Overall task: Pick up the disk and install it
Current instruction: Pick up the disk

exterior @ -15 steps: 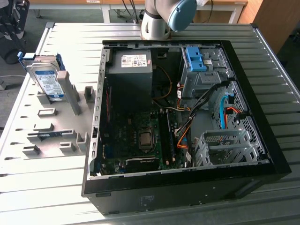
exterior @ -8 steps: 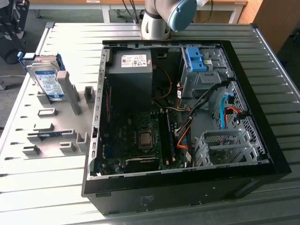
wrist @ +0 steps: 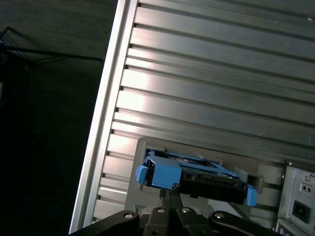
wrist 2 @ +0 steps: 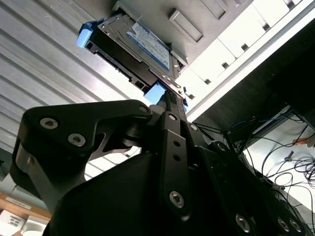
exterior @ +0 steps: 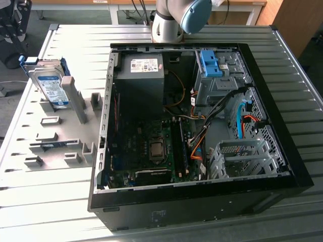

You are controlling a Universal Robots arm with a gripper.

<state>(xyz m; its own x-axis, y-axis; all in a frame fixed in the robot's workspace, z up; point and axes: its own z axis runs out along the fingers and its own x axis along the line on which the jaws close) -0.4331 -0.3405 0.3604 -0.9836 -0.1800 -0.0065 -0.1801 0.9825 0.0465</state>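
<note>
Disk stands in the grey holder by the table's edge, not yet installed; gripper is just beside it, and whether it is apart or together cannot be told.

a ribbed metal table stands before a wooden desk, dark floor beside it.

Robotics lab or workshop, ribbed aluminium bench, open desktop computer case at centre frame, robot arm at top centre, wooden desks and hanging cables along the top edge.
</note>
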